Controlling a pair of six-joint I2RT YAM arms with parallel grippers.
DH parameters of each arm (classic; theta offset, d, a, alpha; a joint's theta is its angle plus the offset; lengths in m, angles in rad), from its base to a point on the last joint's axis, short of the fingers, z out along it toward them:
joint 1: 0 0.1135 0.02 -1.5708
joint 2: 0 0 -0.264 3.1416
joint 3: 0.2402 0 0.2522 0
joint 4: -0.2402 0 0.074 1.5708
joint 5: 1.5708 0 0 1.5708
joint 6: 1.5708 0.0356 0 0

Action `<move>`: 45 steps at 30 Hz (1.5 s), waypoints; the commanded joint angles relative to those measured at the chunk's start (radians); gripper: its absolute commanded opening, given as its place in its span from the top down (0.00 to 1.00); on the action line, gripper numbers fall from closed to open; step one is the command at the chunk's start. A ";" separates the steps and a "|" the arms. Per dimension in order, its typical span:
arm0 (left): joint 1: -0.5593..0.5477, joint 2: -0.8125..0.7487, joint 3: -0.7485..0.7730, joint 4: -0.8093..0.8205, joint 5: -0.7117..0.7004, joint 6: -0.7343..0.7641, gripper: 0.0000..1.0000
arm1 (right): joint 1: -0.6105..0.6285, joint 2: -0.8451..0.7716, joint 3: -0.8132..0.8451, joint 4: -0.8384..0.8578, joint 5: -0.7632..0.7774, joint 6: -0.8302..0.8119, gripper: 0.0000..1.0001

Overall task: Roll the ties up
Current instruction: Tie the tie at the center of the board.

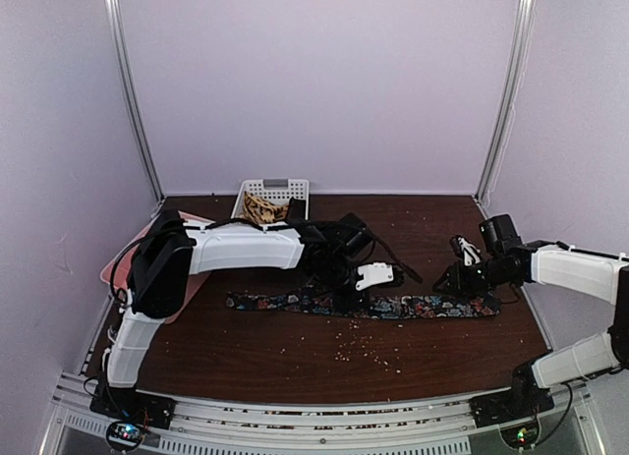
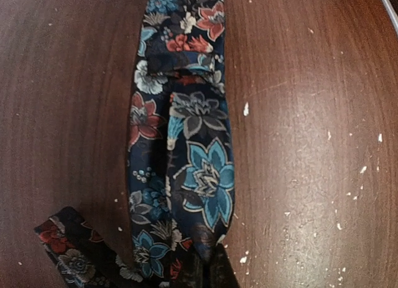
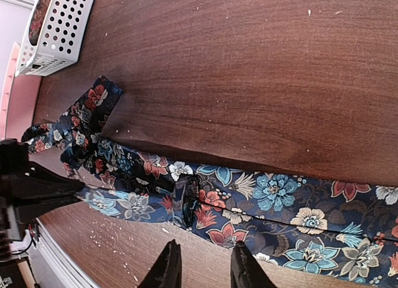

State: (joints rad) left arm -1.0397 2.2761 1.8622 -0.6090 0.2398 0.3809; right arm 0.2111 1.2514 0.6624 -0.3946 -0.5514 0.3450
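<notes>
Now I see the floral tie [image 3: 280, 195] lying stretched along the table [image 3: 249, 64]. My left gripper [image 3: 71, 187] is closed tight, pinching its bunched part. My right gripper [image 3: 205, 257] hovers at the tie's edge, fingers partly apart, holding nothing.

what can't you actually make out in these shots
- Left gripper: all but the fingertips cut off by the left wrist view's bottom edge, but they show, pinching the floral tie.
- Tan tie: too small in the top view to tell if rolled; the basket wall hides it in the right wrist view.
- Pink tray: mostly under the left arm in the top view.
</notes>
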 commanded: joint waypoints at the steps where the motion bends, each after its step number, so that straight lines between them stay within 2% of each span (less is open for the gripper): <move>1: 0.004 0.055 0.063 -0.065 0.021 0.017 1.00 | -0.009 0.016 -0.007 0.025 -0.019 0.017 0.71; 5: 0.004 0.098 0.113 -0.115 0.022 0.016 1.00 | -0.011 0.027 -0.009 0.031 -0.024 0.025 0.70; 16: 0.005 0.149 0.199 -0.118 0.057 -0.060 1.00 | -0.017 0.064 -0.014 0.029 -0.033 0.044 0.67; 21: 0.008 0.214 0.300 -0.219 0.017 -0.065 1.00 | -0.019 0.066 -0.009 0.029 -0.041 0.053 0.67; 27: 0.048 0.158 0.206 -0.206 0.036 -0.095 1.00 | -0.022 0.063 0.003 0.018 -0.045 0.049 0.67; 32: 0.060 0.148 0.185 -0.236 0.011 -0.090 1.00 | -0.022 0.066 0.001 0.025 -0.050 0.052 0.67; 45: 0.023 0.215 0.311 -0.282 0.129 -0.107 1.00 | -0.022 0.066 -0.004 0.029 -0.051 0.051 0.68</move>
State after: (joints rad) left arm -1.0077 2.4722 2.1376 -0.8650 0.3195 0.2897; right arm 0.1955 1.3140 0.6609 -0.3763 -0.5930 0.3931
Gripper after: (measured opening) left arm 0.038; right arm 0.320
